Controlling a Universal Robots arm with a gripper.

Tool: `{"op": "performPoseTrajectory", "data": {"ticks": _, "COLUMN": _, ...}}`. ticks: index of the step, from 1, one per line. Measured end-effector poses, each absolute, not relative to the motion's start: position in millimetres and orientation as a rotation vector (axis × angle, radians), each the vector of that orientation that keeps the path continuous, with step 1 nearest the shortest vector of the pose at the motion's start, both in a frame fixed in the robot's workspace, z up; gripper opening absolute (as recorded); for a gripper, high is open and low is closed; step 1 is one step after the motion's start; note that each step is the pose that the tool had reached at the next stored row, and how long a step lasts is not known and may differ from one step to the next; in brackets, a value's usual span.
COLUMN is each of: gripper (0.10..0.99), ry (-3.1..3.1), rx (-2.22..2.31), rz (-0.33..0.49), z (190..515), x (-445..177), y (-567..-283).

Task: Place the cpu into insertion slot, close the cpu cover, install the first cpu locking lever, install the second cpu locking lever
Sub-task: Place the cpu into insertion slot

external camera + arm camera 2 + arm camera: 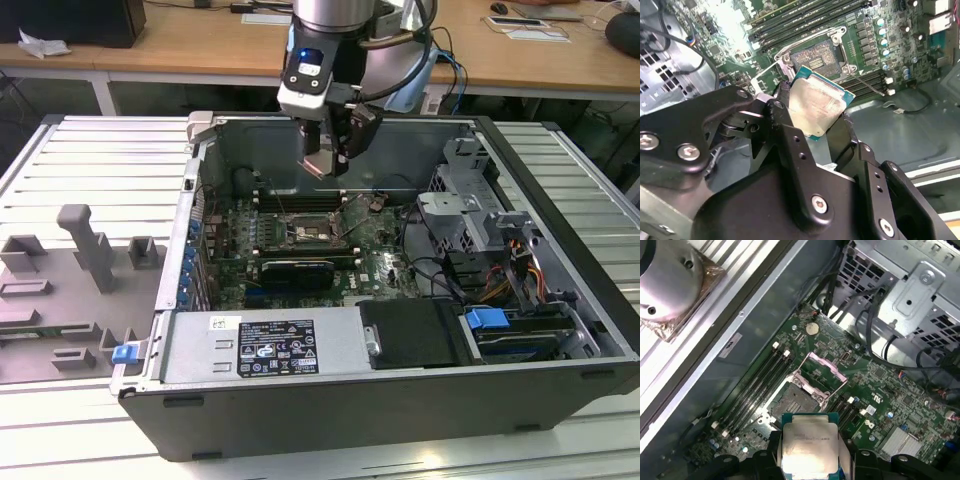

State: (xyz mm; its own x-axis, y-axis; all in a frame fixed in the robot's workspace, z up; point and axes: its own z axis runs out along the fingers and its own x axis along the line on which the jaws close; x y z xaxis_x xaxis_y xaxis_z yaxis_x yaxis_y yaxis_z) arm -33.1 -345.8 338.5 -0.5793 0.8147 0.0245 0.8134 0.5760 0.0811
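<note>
**Chip in the fingers, socket open below**

Standing by the bench, I see the arm reaching down into the open computer case (300, 400), which lies on its side on a grey slatted table (100, 160). The gripper (328, 165) hangs in the upper middle of the exterior view, above the green motherboard (385, 265) and well clear of it.

Its two black fingers (782, 107) are drawn in on the cpu (816, 105) and pinch it by opposite edges. The chip's silvery metal face is turned towards both wrist cameras, and a teal-green edge shows around it. It is tilted in the second wrist view and sits squarer in the first wrist view (809, 447).

The insertion slot (796, 402) lies on the board beneath the chip and apart from it. Its dark square bed is bare inside the metal rim. The cpu cover (829, 367) is swung up off the socket, and its thin frame stands at the socket's far side from the chip. Long black memory slots (757, 385) run just beside the socket. In the exterior view a long black card (297, 270) sits on the board below the socket. On the exterior view's left, grey moulded fixtures (90, 250) rest on the table.
</note>
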Motion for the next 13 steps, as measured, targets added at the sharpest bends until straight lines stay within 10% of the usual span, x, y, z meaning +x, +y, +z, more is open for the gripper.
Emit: {"op": "performPoseTrajectory", "data": {"ticks": 13, "gripper": 0.537, "ry": 2.619, "rx": 1.694, "rz": 0.124, "z": 332.0, "x": -33.1, "y": -345.7}}
